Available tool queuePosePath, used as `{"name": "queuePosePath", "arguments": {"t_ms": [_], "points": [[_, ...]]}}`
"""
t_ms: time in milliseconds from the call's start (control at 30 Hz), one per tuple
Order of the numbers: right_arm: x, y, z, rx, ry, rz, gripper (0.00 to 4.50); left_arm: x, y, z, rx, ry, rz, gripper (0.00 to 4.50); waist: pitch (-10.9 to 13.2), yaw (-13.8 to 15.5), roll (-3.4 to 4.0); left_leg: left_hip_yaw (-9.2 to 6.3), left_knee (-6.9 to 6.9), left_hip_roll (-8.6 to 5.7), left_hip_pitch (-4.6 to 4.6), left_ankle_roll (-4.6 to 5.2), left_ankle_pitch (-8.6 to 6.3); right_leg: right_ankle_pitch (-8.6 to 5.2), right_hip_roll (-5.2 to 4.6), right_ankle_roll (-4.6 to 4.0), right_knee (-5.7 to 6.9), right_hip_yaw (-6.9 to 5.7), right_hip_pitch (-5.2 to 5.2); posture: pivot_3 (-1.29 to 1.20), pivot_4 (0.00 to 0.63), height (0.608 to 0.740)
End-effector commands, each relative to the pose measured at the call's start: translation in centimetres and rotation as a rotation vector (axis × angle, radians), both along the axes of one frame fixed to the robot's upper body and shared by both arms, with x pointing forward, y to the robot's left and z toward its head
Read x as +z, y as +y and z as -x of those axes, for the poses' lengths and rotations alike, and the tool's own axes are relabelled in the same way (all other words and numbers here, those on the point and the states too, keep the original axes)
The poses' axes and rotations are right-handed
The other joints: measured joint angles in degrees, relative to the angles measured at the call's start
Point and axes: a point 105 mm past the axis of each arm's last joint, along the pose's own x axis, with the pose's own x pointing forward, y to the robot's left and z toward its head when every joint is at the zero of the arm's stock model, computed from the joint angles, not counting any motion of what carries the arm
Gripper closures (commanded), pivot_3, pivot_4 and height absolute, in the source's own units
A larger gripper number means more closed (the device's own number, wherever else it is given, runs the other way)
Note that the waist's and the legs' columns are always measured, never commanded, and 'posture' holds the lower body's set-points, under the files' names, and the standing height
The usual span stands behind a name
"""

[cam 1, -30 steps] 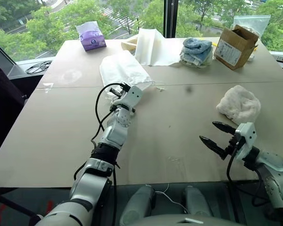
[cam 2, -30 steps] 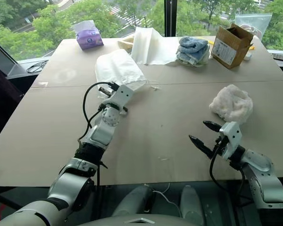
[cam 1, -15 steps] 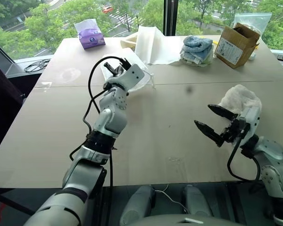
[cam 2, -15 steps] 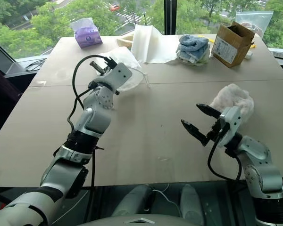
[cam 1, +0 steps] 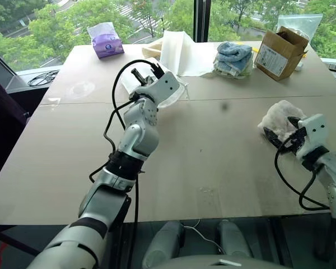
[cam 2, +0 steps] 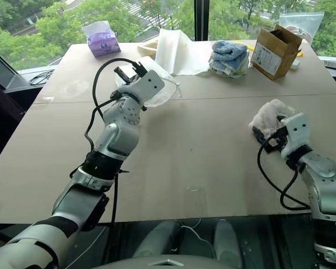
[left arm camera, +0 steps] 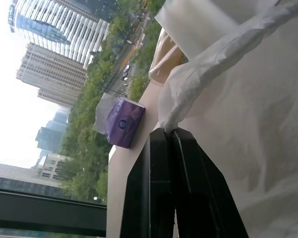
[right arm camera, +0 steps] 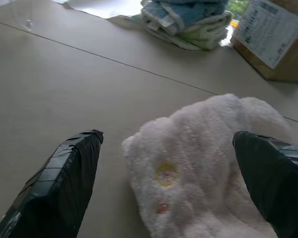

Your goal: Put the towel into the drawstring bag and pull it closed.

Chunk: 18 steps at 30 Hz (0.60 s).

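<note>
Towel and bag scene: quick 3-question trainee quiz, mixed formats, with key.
1. True or false: the right gripper has its fingers spread either side of the towel.
2. What do the left gripper's shut fingers pinch?
A. purple tissue pack
B. drawstring bag
C. cardboard box
3. What lies between the cream cloth sheet and the box?

Key: 1 true; 2 B; 3 stack of blue and grey towels.

Bare table (cam 1: 213, 151) lies open between my two pincers, while beyond my right pincer (right arm camera: 174, 163) the towel stack (right arm camera: 186, 22) and cardboard box (right arm camera: 275, 37) block passage.
</note>
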Motion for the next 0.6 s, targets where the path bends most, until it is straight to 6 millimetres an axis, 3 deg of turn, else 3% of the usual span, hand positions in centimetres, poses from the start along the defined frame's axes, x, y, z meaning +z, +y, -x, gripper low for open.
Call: {"name": "queuePosePath", "arguments": {"t_ms": [33,233,600], "points": [[1.0,0.6,0.2,0.049,-0.018,0.081,0.0,2.0,-0.5,0.3,-0.015,-0.061,0.016,4.44,0.0,0.0,0.0,0.0,-0.01,0.0,0.0,0.0,0.0,0.0,0.0,0.0,0.0,0.0,-0.01,0.0,0.15,0.74],[-1.4,1.1,0.2,0.111,0.09,0.236,0.0,1.8,-0.5,0.4,-0.02,-0.054,0.013,4.44,0.0,0.0,-0.01,0.04,0.0,0.0,-0.03,0.01,0.0,0.0,-0.01,0.0,-0.02,0.01,-0.02,0.0,0.15,0.74],[-1.7,-5.0,-2.8,-0.05,0.154,0.508,0.0,1.4,-0.6,0.5,-0.025,-0.049,0.011,4.44,0.0,-0.1,-0.01,0.08,0.04,-0.01,-0.02,0.0,0.0,0.0,-0.01,0.0,0.05,0.03,-0.03,0.0,0.15,0.74]]}}
